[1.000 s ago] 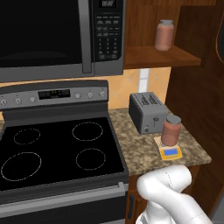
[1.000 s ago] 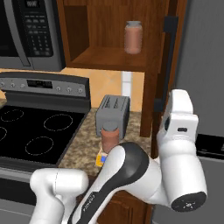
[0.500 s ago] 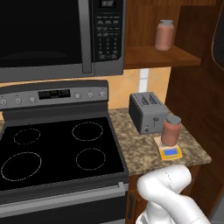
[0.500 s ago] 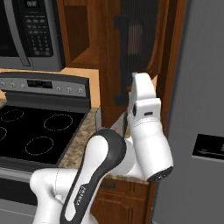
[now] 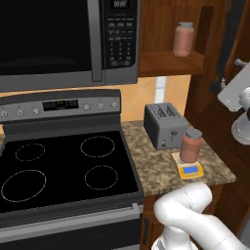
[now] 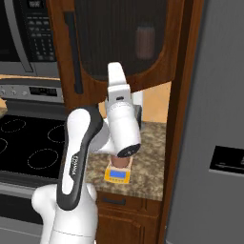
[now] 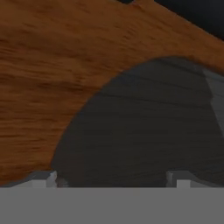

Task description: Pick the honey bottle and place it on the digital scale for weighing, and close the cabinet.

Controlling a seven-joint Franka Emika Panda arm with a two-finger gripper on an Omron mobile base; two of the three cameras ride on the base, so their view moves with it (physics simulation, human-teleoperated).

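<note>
— Two jars, is that right?

— Two. The honey bottle [image 5: 191, 145] stands on the scale [image 5: 189, 170], one scale, near the counter's [image 5: 156, 171] front right corner. The paler jar [image 5: 183, 39] sits on the cabinet shelf [image 5: 168, 62], towards its right end.

— And the cabinet door [image 6: 121, 43]?

— One door, seen from the right base camera swung across the front of the cabinet, its black bar handle [image 6: 73, 52] on the left edge. The pale jar shows dimly through the glass pane [image 6: 119, 33].

— The gripper [image 7: 111, 177]?

— Spread wide, gripping nothing. Its two fingertips [image 7: 43, 178] sit close against the door's dark pane and wood frame.

— Anything else on the counter?

— One toaster [image 5: 165, 125], just behind the scale. One stove [image 5: 63, 166] to the left, one microwave [image 5: 68, 41] above it.
</note>
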